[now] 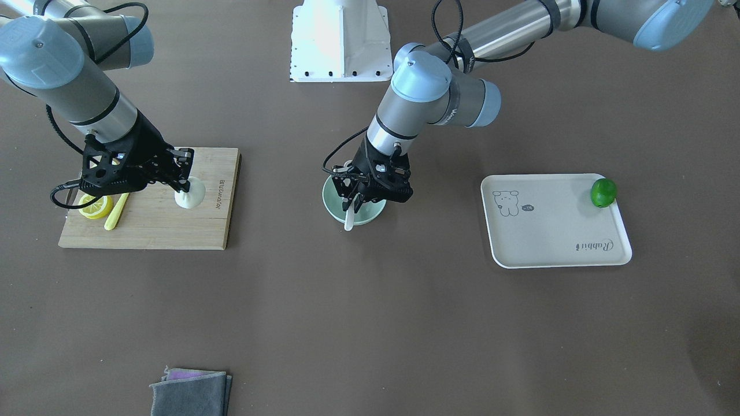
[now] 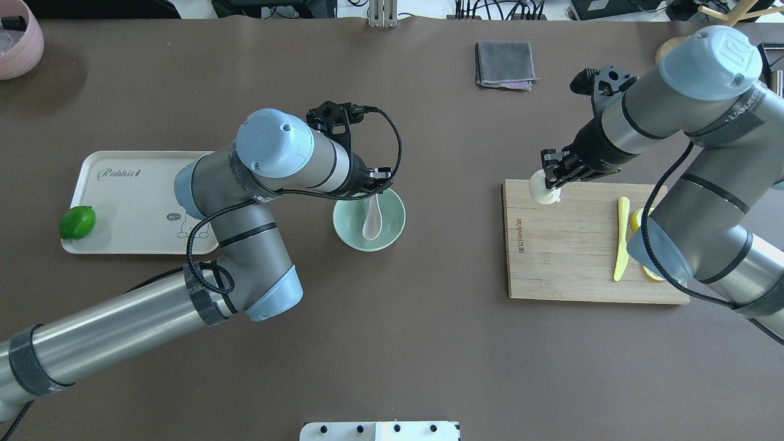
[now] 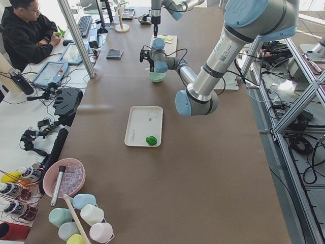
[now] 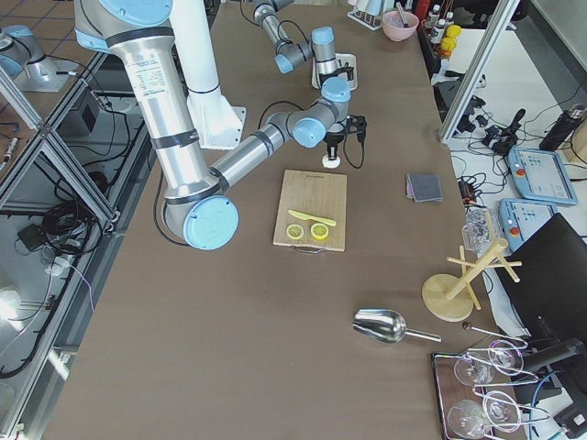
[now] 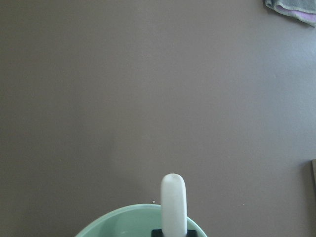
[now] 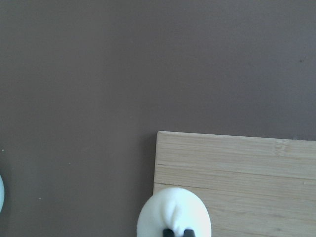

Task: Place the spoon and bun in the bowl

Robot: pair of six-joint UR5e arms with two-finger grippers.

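Left gripper (image 1: pixel 354 199): holding spoon (image 1: pixel 349 219) over bowl (image 1: pixel 329 203), scoop down
Right gripper (image 2: pixel 551 182): narrowly pinching bun (image 2: pixel 539 190) peak above board (image 2: pixel 569 257)
Care: releasing spoon low; lifting bun straight, squeezing lightly

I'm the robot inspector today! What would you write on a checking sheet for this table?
Surface: brown table, no spills seen.
Job's things: spoon sits in the bowl, handle poking over the rim; bun is held above the cutting board, not yet in the bowl.
Clutter: yellow knife and cut lemon on the board; lime on the tray; grey cloth.
Grippers: left gripper shut on the spoon's handle; right gripper pinching the bun's peak.
Cables: black cable loops off the left wrist.
Surroundings: person seated at a side desk.
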